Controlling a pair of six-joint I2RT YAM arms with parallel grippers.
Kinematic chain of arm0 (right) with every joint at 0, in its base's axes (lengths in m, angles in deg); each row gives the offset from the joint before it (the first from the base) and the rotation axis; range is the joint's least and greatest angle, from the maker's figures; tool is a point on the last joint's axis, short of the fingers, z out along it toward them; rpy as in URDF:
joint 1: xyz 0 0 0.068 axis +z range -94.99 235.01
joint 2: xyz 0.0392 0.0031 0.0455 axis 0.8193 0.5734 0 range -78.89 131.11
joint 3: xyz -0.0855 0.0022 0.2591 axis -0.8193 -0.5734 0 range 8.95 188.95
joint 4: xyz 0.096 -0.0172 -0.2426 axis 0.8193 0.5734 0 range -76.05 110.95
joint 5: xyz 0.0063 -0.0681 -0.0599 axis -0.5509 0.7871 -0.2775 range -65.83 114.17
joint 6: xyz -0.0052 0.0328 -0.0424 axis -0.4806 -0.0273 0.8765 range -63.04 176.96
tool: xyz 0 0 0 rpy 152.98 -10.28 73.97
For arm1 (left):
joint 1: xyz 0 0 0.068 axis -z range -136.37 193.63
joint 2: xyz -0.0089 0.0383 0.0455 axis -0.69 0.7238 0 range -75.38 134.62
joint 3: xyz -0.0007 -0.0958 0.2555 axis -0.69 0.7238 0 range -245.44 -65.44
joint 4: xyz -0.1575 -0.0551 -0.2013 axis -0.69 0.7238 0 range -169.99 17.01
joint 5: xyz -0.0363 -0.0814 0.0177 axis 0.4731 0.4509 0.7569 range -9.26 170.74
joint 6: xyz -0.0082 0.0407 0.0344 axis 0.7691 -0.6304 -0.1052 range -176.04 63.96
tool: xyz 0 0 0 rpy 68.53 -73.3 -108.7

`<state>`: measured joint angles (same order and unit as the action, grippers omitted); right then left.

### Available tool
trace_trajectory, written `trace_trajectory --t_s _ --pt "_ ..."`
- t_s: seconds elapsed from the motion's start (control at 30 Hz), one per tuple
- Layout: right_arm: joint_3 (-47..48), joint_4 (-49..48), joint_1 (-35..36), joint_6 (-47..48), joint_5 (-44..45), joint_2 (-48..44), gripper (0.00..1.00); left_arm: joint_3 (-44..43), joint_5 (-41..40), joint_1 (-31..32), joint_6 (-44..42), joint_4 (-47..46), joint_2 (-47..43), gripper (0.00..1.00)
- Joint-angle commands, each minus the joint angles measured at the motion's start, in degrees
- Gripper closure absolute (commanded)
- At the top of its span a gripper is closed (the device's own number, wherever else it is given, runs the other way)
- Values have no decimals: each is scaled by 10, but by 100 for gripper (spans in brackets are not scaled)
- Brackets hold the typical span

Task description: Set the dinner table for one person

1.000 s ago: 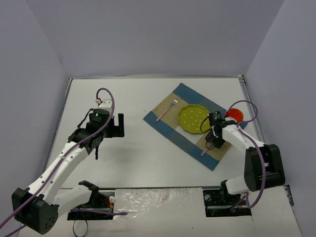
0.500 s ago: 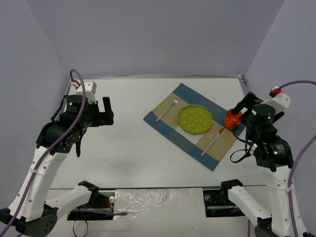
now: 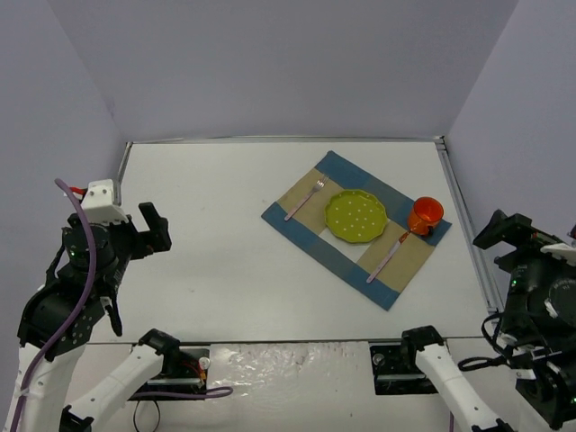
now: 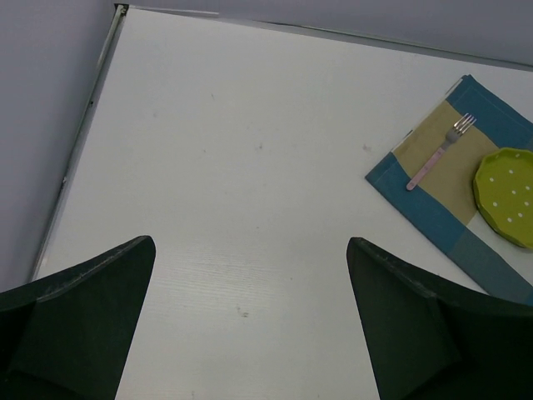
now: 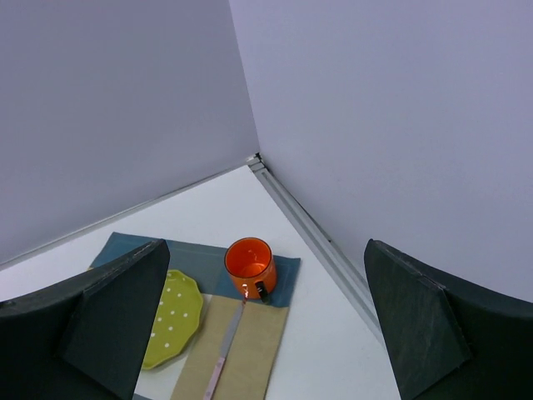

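Observation:
The white dinner table [image 3: 225, 261] carries a blue-and-tan placemat [image 3: 315, 236] at the right. On it lie a green dotted plate [image 3: 355, 217], a fork [image 3: 304, 200] left of the plate and a knife [image 3: 385, 256] right of it. An orange mug [image 3: 425, 216] stands upright at the mat's right corner, seen in the right wrist view as the mug [image 5: 250, 265] beside the knife [image 5: 225, 350]. My left gripper [image 3: 155, 229] hangs open and high over the table's left side, holding nothing. My right gripper [image 3: 506, 232] is open, raised beyond the table's right rail, well clear of the mug.
Pale lavender walls close in the table on three sides. A metal rail [image 3: 461, 220] runs along the right edge, close to the mug. The left wrist view looks down on bare tabletop [image 4: 250, 167], with the fork [image 4: 441, 152] and plate [image 4: 505, 192] at its right edge.
My right gripper has opened and drawn back from the placemat, up and to the near right. The left arm has also pulled back toward the near left. The mug stands alone.

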<state>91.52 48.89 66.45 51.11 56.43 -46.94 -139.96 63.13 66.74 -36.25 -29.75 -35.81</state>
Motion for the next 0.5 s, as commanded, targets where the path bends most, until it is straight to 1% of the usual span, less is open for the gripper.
trace_trajectory --t_s 0.0,0.2,0.47 --pt "6 -22 23 22 42 -40 0 -18 -46 -4 -26 -8 1 3" --pt "-28 -21 49 16 35 -96 0 20 -16 -4 -15 -18 -15 3" --pt "-29 -20 75 11 28 -107 0 24 -19 -4 -21 -30 8 3"
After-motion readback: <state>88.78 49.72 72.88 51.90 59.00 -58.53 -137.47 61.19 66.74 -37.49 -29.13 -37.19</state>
